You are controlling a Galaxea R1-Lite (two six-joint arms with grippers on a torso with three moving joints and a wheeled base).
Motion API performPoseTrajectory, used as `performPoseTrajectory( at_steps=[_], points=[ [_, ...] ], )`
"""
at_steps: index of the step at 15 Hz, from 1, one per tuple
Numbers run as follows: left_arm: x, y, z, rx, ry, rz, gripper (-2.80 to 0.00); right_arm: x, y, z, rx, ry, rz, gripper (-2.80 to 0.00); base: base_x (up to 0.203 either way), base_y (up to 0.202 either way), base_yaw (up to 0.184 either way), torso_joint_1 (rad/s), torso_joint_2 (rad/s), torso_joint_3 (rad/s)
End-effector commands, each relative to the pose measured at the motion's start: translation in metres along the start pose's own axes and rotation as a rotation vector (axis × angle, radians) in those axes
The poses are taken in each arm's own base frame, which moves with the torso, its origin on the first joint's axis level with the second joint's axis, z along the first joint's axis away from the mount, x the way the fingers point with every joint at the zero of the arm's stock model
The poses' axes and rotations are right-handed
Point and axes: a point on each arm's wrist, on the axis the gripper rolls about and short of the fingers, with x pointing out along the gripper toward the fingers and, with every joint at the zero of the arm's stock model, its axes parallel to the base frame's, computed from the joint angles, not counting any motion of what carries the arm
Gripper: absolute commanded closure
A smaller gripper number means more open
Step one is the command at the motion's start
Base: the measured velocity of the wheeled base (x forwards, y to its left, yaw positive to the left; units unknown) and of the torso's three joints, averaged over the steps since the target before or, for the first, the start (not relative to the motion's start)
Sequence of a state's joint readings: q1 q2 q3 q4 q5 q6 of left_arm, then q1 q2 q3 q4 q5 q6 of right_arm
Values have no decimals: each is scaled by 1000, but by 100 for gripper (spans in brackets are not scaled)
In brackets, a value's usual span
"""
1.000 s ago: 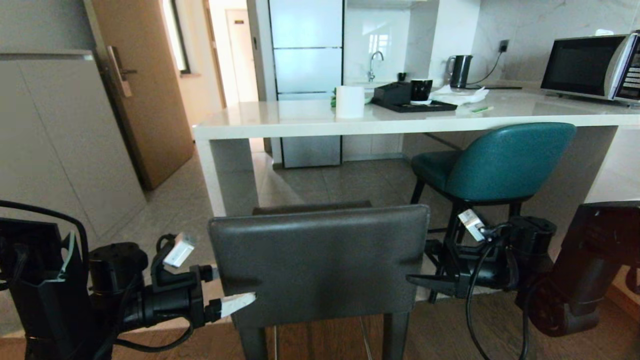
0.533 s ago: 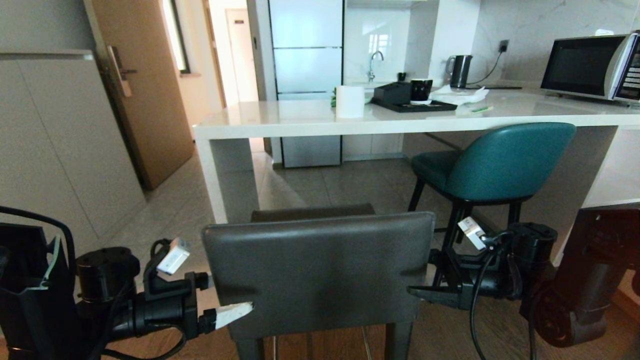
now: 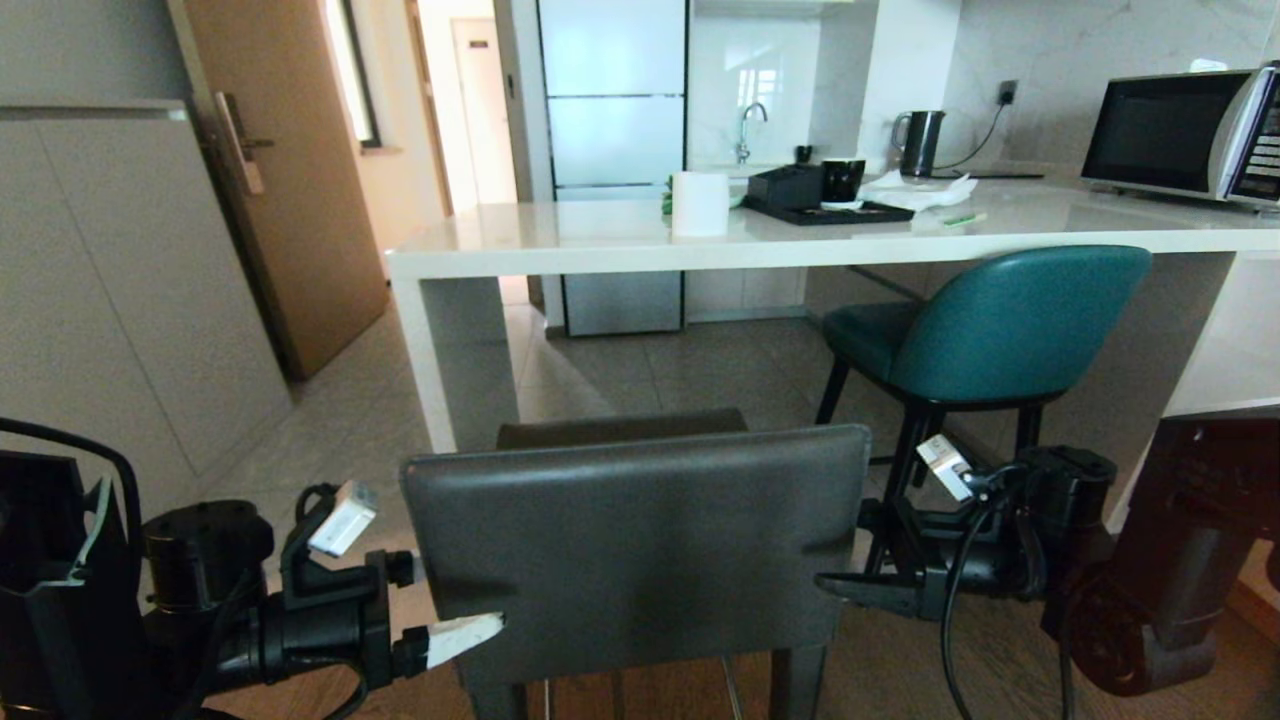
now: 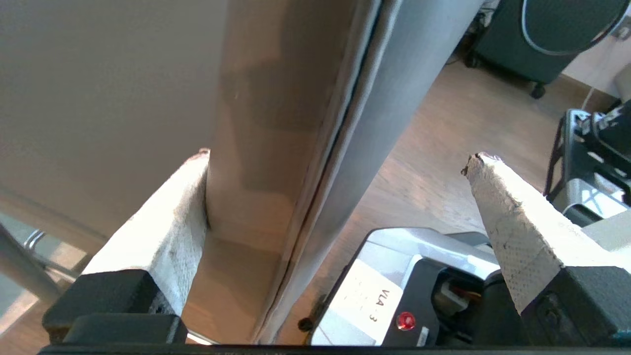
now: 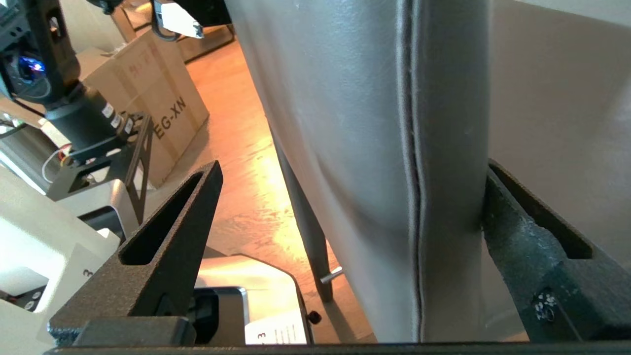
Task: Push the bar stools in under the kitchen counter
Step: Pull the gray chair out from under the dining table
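Grey stool (image 3: 635, 540) backrest | between left pincer (image 3: 440, 610) and right pincer (image 3: 835, 570) | both spread wide, straddling edges

Dark-grey leather stool (image 3: 635, 540), plain, with a stitched seam down its edge; teal stool (image 3: 1000, 325) on black legs; glossy white kitchen counter (image 3: 560, 245) with matching white end panel; pale grey tiled floor (image 3: 680, 365) beneath it, warm brown wood floor (image 3: 900, 670) nearer the camera; left gripper (image 3: 440, 620) black with white-wrapped fingers (image 4: 512, 217); right gripper (image 3: 850, 570) wholly black; black kettle (image 3: 920, 140), black tray (image 3: 830, 212), white roll (image 3: 698, 203); silver-and-black microwave (image 3: 1185, 130); tan wooden door (image 3: 290, 180); brown cardboard box (image 5: 162, 98) with dark lettering
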State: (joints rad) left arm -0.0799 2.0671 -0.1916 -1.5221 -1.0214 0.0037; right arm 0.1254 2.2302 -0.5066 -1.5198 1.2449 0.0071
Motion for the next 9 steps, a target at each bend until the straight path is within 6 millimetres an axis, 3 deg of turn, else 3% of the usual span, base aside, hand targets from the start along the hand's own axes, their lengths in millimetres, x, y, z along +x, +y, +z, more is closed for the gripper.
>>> performPoseTrajectory(
  at_steps=[1, 4, 9],
  points=[
    [-3, 6, -8, -10, 11, 28, -280, -7, -4, 0, -6, -8, -19, -280, 0, 0, 0, 0, 0, 0],
    [-26, 29, -20, 14, 8, 159, -280, -29, -11, -1, 4, -20, -80, -280, 0, 0, 0, 0, 0, 0],
    [-62, 31, -14, 21, -49, 214, -280, -61, -4, -1, 29, -35, -136, -280, 0, 0, 0, 0, 0, 0]
  ],
)
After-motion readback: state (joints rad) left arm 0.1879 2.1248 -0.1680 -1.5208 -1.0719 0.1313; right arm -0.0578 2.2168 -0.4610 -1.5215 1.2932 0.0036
